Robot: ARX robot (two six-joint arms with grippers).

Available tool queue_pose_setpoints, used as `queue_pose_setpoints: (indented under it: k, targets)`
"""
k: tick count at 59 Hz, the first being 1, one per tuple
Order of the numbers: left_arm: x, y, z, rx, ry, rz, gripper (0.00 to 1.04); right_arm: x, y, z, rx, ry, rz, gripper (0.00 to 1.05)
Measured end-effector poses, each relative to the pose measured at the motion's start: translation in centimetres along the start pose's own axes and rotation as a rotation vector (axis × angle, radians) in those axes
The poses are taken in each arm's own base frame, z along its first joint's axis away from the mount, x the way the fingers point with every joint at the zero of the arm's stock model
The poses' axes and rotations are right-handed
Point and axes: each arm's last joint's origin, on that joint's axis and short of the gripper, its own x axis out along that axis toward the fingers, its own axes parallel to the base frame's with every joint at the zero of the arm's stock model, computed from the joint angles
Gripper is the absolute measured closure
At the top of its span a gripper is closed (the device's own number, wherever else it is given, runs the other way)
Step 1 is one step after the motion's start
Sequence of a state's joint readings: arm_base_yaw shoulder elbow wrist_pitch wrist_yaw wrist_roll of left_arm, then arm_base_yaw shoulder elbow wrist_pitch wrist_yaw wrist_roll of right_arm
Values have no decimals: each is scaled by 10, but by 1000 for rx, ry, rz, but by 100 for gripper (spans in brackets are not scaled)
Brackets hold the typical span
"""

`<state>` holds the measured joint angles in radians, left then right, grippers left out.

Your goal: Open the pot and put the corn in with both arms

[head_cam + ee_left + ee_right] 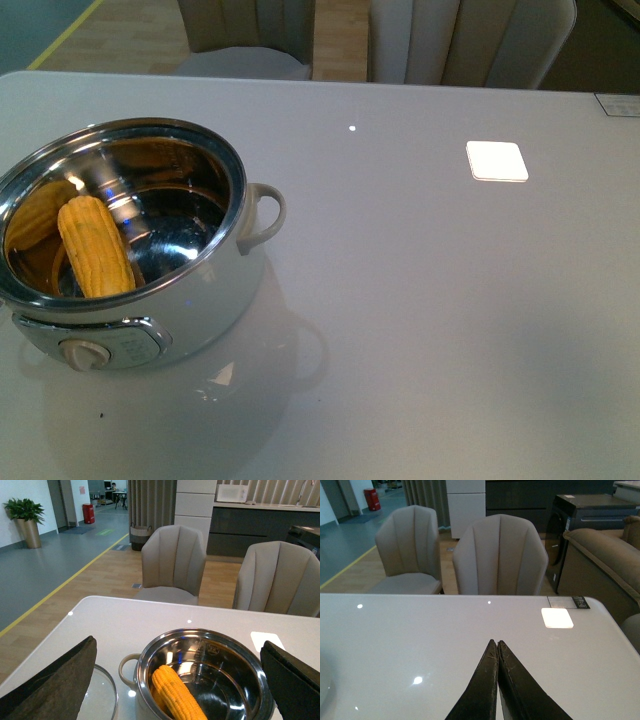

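The glossy grey table (430,330) lies bare and flat to my right of the pot (190,300). The pot is round, cream outside and mirror steel inside, uncovered near the table's left edge. The glass lid (102,697) rests beside it. The ribbed yellow corn (95,247) leans inside. My left gripper (177,680) spreads wide above the pot, empty; my right gripper (498,647) is pinched closed, empty, over bare table.

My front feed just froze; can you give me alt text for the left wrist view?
The open pot stands on the white table with the corn lying inside it. The left hand hangs open above, its fingers wide apart, with the glass lid beside the pot and two chairs beyond.
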<state>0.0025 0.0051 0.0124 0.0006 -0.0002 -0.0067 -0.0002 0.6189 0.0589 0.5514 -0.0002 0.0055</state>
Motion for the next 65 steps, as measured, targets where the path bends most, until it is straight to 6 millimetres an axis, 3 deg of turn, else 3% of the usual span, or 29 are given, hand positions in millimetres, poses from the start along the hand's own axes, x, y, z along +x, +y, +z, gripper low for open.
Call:
queue_pose_setpoints:
  k: [11,65]
  targets:
    - [0,0,0,0,0,0,7,-8,0,-8,0,-11,0,103]
    - [0,0,0,0,0,0,7,-33,0,-5,0,-26,0,103]
